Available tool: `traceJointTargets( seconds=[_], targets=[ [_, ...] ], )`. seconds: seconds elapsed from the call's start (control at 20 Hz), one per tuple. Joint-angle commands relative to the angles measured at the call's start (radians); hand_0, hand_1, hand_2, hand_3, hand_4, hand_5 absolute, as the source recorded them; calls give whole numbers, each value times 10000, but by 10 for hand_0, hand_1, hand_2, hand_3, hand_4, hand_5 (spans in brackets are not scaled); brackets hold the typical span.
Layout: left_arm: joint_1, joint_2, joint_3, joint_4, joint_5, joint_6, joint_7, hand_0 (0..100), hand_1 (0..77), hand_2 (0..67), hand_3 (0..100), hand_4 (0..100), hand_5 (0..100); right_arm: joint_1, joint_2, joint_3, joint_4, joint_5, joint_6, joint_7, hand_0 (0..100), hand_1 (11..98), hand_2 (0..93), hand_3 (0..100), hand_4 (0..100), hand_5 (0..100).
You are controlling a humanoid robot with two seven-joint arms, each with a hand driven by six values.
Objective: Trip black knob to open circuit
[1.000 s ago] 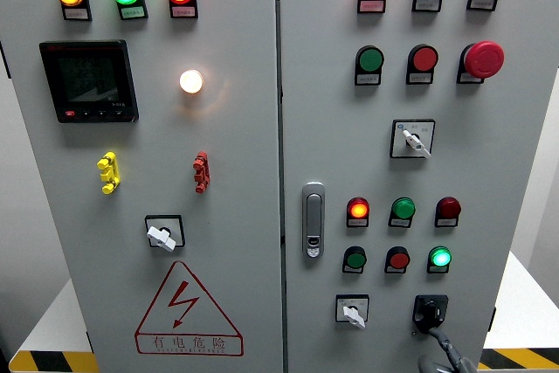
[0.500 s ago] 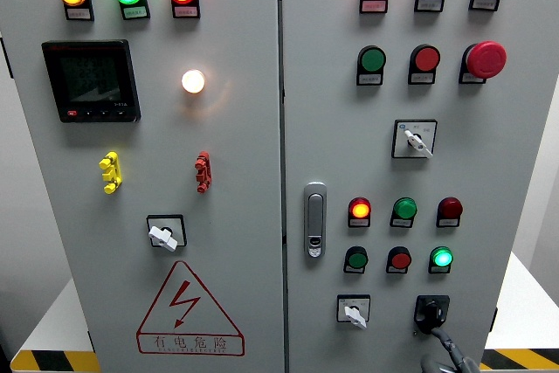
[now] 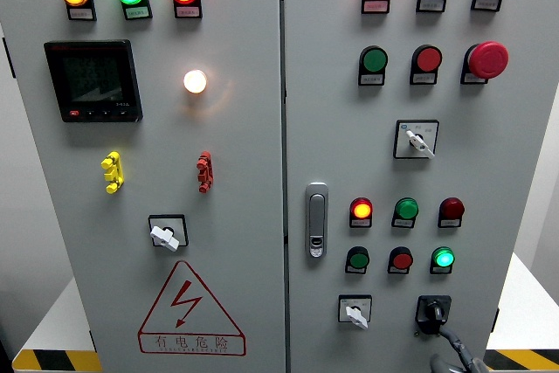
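Note:
The black knob [image 3: 433,310] sits in a black square plate at the lower right of the right cabinet door, its handle pointing up. Only the grey tip of my right hand [image 3: 452,352] shows at the bottom edge, just below the knob and slightly to its right. A thin grey part of the hand reaches up to the lower edge of the knob's plate; whether it touches is unclear. Most of the hand is cut off by the frame. My left hand is out of view.
A white selector switch [image 3: 354,310] sits left of the knob. Above are red and green pilot lamps [image 3: 402,210], another white selector [image 3: 416,139] and a red mushroom button [image 3: 486,58]. The door latch [image 3: 316,220] is by the seam. The left door carries a meter [image 3: 93,80].
The whole panel has drifted a few pixels to the right in the picture. My right hand sits a little lower and further right at the bottom edge. The knob looks unchanged.

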Motion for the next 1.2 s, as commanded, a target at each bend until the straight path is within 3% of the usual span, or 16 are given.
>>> traceJointTargets(
  seconds=[0.0, 0.55, 0.65, 0.8, 0.95, 1.15],
  targets=[
    [0, 1, 0, 0, 0, 0, -1, 0, 33, 128, 214, 66, 16, -24, -44, 100, 14, 1, 0, 0, 870, 433, 53, 880, 875, 1000],
    [0, 1, 0, 0, 0, 0, -1, 0, 32, 128, 214, 67, 16, -407, -29, 269, 198, 1, 0, 61, 867, 432, 52, 861, 841, 1000],
    [0, 1, 0, 0, 0, 0, -1, 0, 32, 128, 214, 67, 16, -545, -14, 269, 351, 1, 0, 77, 867, 432, 50, 753, 717, 980],
    [0, 1, 0, 0, 0, 0, -1, 0, 32, 128, 214, 67, 16, -943, 17, 254, 627, -15, 15, 107, 865, 438, 50, 566, 476, 782],
    [0, -14, 0, 0, 0, 0, -1, 0, 32, 128, 214, 67, 16, -1281, 33, 254, 1041, -30, 15, 107, 867, 444, 57, 447, 354, 657],
    [0, 1, 0, 0, 0, 0, -1, 0, 33, 128, 214, 67, 16, -1863, 63, 254, 1516, -76, 15, 107, 870, 446, 76, 353, 282, 580]
  ],
)
